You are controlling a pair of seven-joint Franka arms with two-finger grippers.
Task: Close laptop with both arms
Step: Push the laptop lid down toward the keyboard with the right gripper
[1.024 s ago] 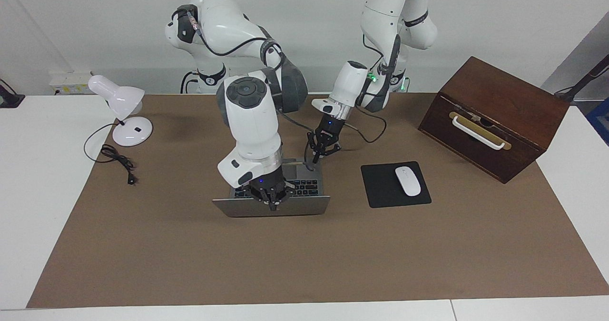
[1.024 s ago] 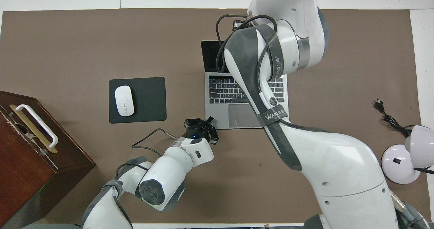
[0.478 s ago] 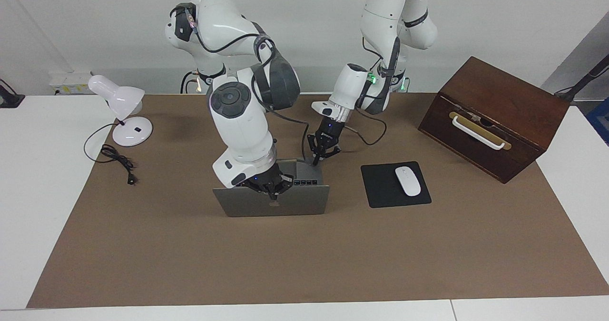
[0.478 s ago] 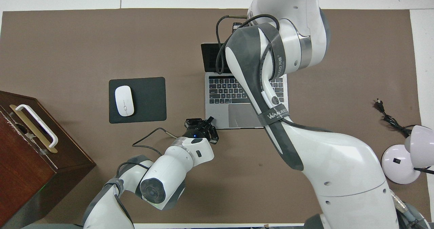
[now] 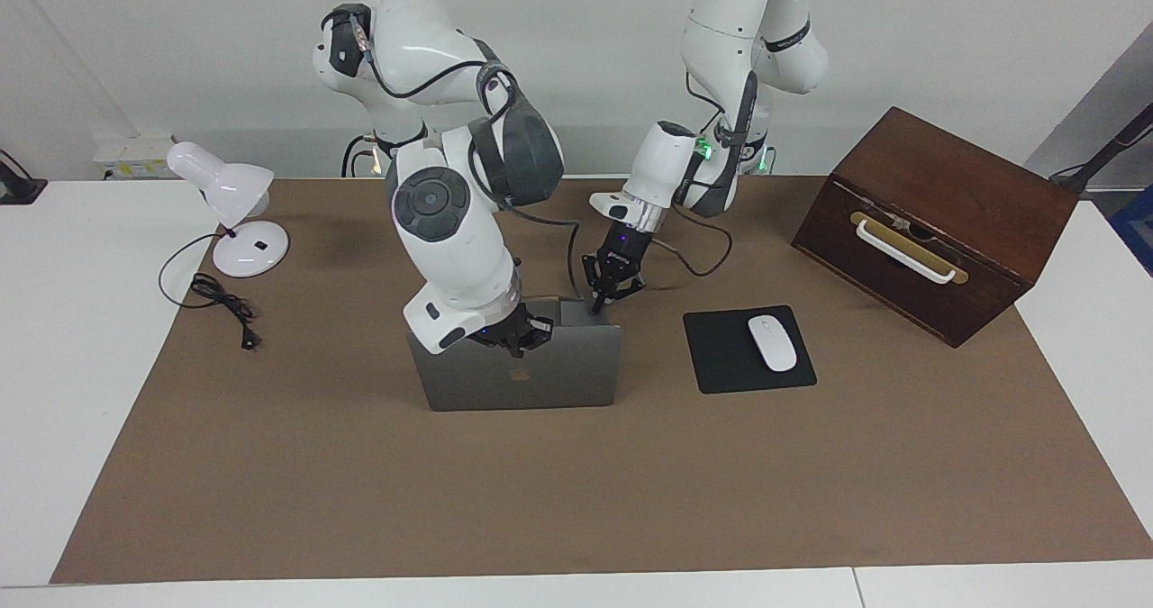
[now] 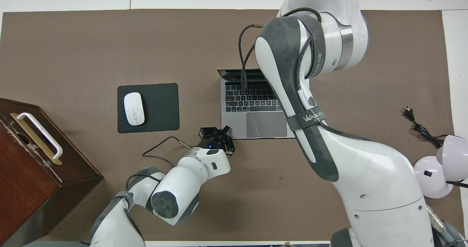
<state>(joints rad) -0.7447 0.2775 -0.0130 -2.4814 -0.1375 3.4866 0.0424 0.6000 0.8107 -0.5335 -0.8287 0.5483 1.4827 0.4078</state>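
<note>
Laptop (image 5: 522, 369): we find it on the brown mat (image 5: 576, 500) near the table's middle, base flat, lid raised close to upright with its logo side toward the facing camera. The keyboard and trackpad show in the overhead view, so it is not yet closed.

Right gripper (image 5: 515, 338): its fingertips are pressed together, holding nothing. It sits at the lid's top edge, about mid-width, and appears to touch the lid's outer face. In the overhead view the arm hides it.

Left gripper (image 5: 602, 300): also pinched shut and empty. Its tips point down at the base corner nearest the robots, toward the left arm's end of the table. We cannot tell whether they touch the corner or hang just above it.

Step in hand: we judge this to be the lid push, roughly halfway along.

Advice, pushing: we would keep the right tips on the top edge, centred, and follow the lid's arc down toward the keyboard, not press straight ahead, so the tips do not slip off.

Advice, bracing: the left tips should bear lightly on the base corner so the base neither slides nor tips, then lift clear before the lid reaches them.

Risk: the lid may drop once past upright, so we would slow the last stretch.

Surroundings: mouse (image 5: 773, 342) on its pad (image 5: 721, 365), wooden box (image 5: 937, 221) and lamp (image 5: 236, 221) stand well apart from both sets of tips.
</note>
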